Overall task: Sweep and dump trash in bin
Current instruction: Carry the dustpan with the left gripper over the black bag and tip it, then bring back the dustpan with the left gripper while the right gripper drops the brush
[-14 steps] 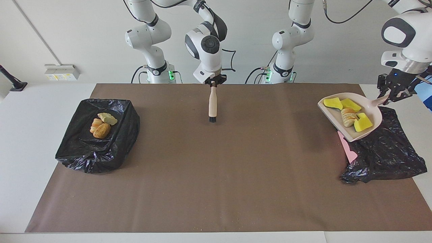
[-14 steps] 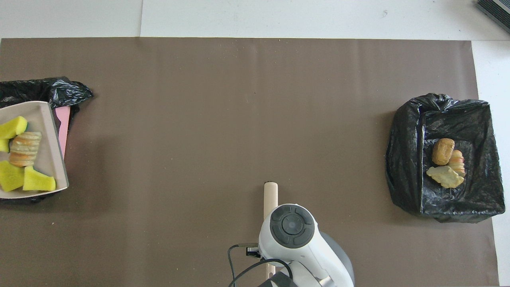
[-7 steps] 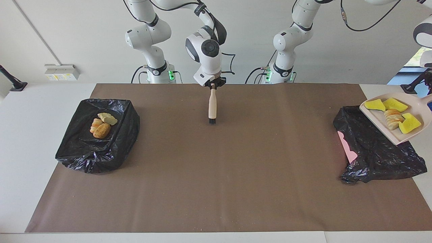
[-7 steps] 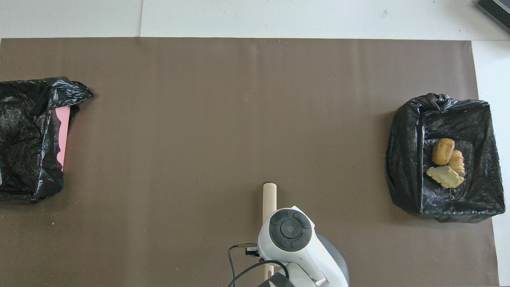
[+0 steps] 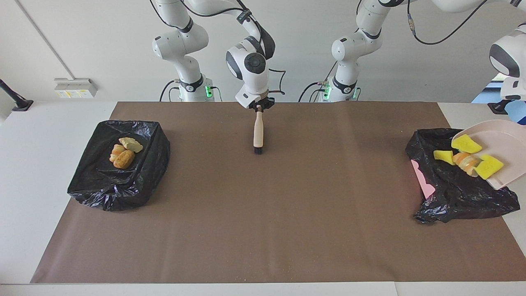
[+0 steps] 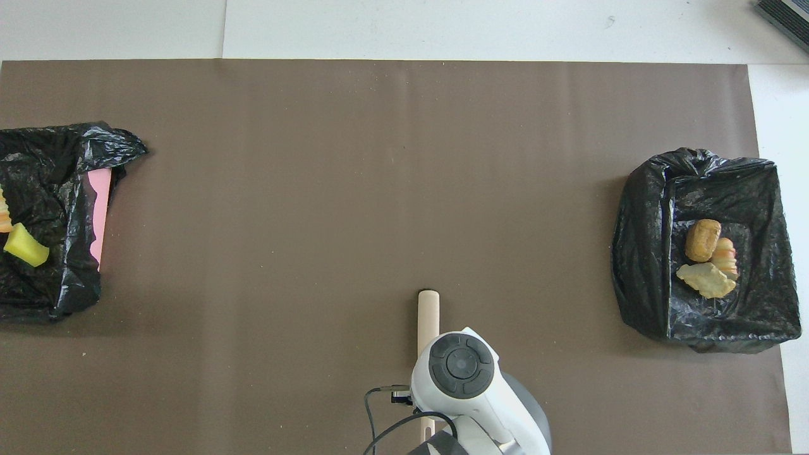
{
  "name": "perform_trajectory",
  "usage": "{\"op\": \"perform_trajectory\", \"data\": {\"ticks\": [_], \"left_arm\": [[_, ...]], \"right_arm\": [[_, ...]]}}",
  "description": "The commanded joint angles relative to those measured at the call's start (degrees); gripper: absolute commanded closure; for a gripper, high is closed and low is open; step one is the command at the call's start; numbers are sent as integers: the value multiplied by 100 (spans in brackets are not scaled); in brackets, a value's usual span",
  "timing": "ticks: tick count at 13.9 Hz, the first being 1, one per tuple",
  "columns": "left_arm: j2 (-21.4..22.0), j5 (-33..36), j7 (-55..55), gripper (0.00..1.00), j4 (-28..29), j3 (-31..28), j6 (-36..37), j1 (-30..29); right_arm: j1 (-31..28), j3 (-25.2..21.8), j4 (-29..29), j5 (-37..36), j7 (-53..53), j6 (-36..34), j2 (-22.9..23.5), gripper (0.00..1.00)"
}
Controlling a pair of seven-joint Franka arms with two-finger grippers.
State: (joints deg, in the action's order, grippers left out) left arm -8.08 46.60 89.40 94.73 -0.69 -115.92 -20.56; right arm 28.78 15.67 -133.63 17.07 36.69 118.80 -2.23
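Observation:
A pale pink dustpan (image 5: 503, 150) hangs tilted over the black-bagged bin (image 5: 460, 189) at the left arm's end of the table. Yellow sponge chunks (image 5: 466, 144) and a bread-like lump (image 5: 466, 161) slide off its lower lip over the bag. In the overhead view one sponge chunk (image 6: 25, 253) shows over that bin (image 6: 50, 189). The left arm's wrist (image 5: 507, 61) shows at the frame edge; its gripper is out of view. My right gripper (image 5: 259, 106) is shut on a wooden brush (image 5: 258, 131) that hangs bristles down over the mat, in front of the robots.
A second black-bagged bin (image 5: 119, 181) at the right arm's end of the table holds bread-like lumps (image 5: 123, 155); it also shows in the overhead view (image 6: 644, 253). A pink bin wall (image 5: 423, 181) peeks from under the bag. A brown mat (image 5: 263, 213) covers the table.
The dustpan has moved over the bin toward the left arm's end of the table and tipped down. The trash has slid to its lip and partly off. The brush has barely moved.

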Motion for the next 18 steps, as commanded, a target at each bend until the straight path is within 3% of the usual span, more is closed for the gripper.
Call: {"op": "perform_trajectory", "data": {"ticks": [1,2,4,7,10,13,18], "left_arm": [[-1,743,-98,100,-148,-63,542,271],[52,893,-194,100,-148,-63,710,342],[140,1027,-230,100,-166,-63,1044,439],[500,765,-265,100,-61,-10,1316,474],[518,-770,-1026,100,-52,-1,1870,571],[650,-2036,-1643,100,220,8,1925,580],[905,-3252,-4126,100,958,8,1898,1491]], "right_arm": [[31,-11,-93,86,-118,134,-40,53],[31,-20,-93,86,-118,134,-40,40],[31,-11,-32,77,-118,91,-23,0],[-30,-20,214,59,-136,47,4,0],[-284,-55,478,-37,-136,20,-5,0],[-635,-73,872,-396,-171,-330,-58,0],[-918,-99,1707,-1107,-443,-1025,-128,0]]}}
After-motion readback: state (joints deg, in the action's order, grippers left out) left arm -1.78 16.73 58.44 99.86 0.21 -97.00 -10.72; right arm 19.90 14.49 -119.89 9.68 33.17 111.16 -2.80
